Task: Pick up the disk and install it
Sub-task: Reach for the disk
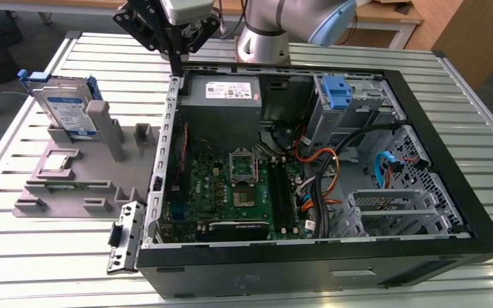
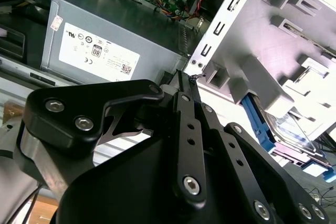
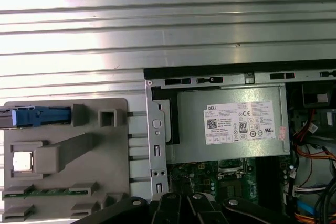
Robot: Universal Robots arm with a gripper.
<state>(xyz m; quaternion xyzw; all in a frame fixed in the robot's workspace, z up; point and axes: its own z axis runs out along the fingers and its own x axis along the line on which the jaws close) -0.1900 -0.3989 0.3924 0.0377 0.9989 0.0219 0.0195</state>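
Claw (image 1: 178,72) pinched together; disk (image 1: 67,109) stands partly behind holder (image 1: 36,181).

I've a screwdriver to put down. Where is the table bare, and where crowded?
Bare: the slatted metal table at the exterior view's lower left, between the grey plastic fixture, the open black computer case and the table edge. Crowded: the case's cabled inside.

Slatted table (image 1: 24,282) — bears grey fixture (image 1: 75,196), open computer case (image 1: 315,256), perhaps a bracket (image 1: 124,234).
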